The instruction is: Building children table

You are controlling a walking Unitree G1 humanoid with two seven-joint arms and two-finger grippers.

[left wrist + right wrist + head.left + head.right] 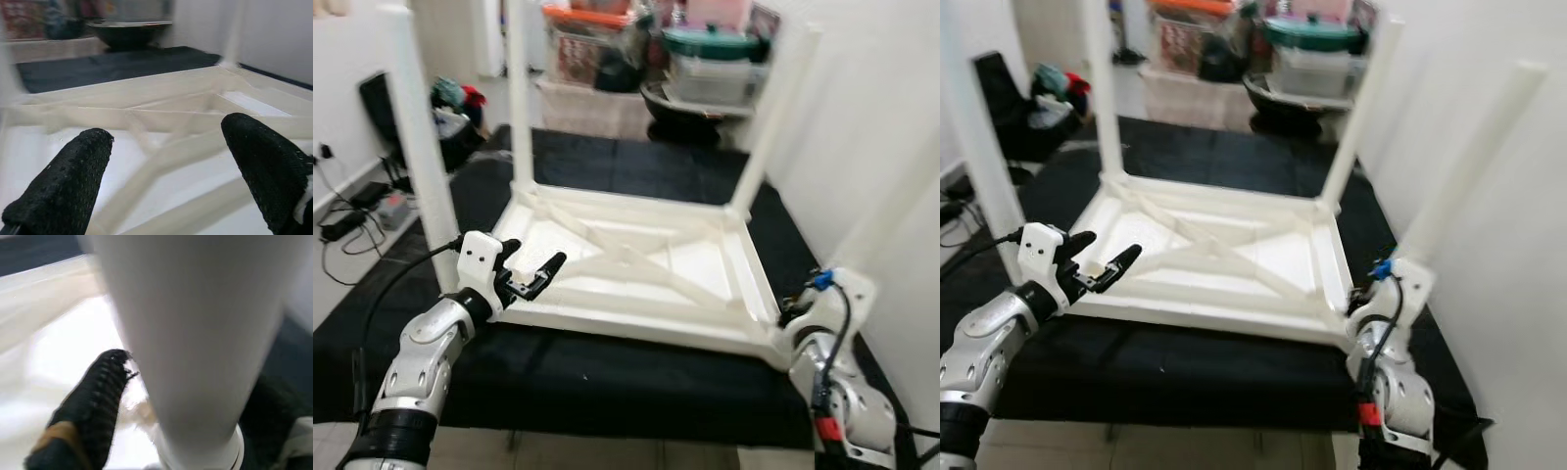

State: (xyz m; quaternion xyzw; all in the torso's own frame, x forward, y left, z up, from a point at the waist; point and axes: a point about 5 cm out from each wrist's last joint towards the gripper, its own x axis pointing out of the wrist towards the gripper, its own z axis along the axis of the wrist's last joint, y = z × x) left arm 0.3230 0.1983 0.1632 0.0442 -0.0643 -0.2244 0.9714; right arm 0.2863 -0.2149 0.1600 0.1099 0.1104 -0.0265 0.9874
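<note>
White plastic: we are looking at the children's table (636,269) lying upside down on the black mat (607,382), its ribbed underside facing up.
Legs: three legs are standing in the left-near, far-left and far-right corners; the fourth leg (1474,162) is rising at the near-right corner, its long axis leaning up and to the right toward the wall.
Right gripper (161,396): we are holding it at the base of that leg, where it meets the corner socket; its fingers (93,396) are lying on either side of the leg, seemingly clamping it.
Left gripper (530,277): we are hovering it over the near-left edge of the table, fingers spread apart and holding nothing.
Key relation: our right arm is the nearer one to the fourth leg; we judge the next move is turning the whole table on the mat by that leg.
Hard to make out: whether the leg is fully seated; the socket is hidden behind our wrist, and the upper ends of two legs are cut off.
</note>
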